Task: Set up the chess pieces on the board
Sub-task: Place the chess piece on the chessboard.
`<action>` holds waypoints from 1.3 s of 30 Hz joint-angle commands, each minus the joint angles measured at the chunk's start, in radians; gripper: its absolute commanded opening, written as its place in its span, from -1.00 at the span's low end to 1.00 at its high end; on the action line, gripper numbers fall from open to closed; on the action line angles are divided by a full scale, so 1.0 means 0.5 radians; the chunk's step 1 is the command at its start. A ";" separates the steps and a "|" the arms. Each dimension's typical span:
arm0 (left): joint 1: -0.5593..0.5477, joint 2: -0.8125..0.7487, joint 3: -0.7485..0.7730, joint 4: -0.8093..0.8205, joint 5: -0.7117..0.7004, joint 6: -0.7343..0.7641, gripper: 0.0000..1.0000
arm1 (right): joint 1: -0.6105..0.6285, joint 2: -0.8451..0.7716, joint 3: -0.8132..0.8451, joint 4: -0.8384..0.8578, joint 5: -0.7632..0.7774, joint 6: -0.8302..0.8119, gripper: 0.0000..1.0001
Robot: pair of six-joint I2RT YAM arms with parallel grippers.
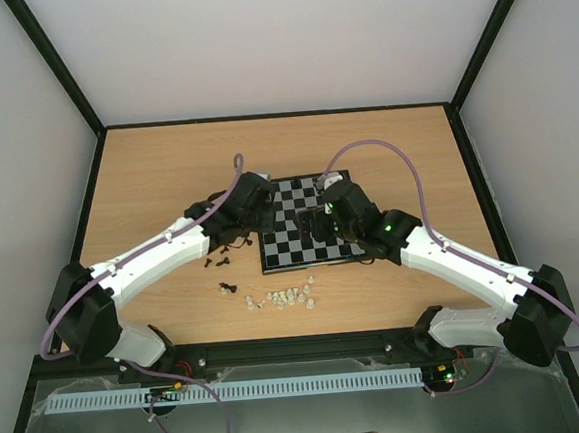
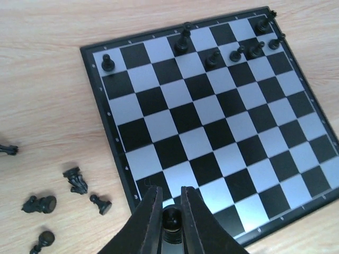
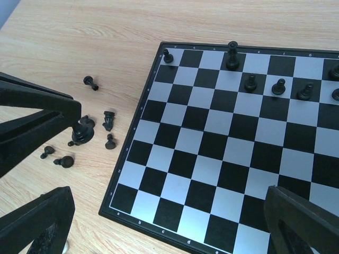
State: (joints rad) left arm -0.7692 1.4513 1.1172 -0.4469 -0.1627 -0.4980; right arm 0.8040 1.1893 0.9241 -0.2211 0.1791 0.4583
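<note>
Several chess pieces [image 2: 213, 58] upright on far rows of the board [image 2: 212, 132]; loose black pieces [image 2: 79, 180] lying on the table [image 2: 47, 95] left of it. Clamped between the fingers of the left gripper [image 2: 171, 193], one black piece [image 2: 171, 219] at the board's left side; right gripper [image 3: 168, 198] spread wide above the board.

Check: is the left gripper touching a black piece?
Touching. Left wrist view: the left gripper clamps a black chess piece between its fingers, no gap on either side.

No legible text (marks on the board [image 3: 122, 161] too tiny)
</note>
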 commanded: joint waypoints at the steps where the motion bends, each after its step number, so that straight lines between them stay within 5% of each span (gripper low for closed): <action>1: -0.083 0.046 0.041 0.106 -0.461 -0.030 -0.95 | -0.015 -0.055 -0.038 -0.073 0.064 0.066 0.97; 16: -0.091 0.304 -0.061 0.759 -0.817 0.089 -0.95 | -0.033 -0.027 -0.040 -0.120 0.054 0.141 0.97; 39: 0.138 1.119 0.441 1.069 -0.500 0.114 -0.94 | -0.062 0.057 -0.095 -0.079 0.024 0.160 0.97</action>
State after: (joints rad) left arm -0.6945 1.9629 1.2766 0.0364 -0.4290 -0.4305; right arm 0.7815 1.2049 0.8948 -0.2466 0.1879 0.5289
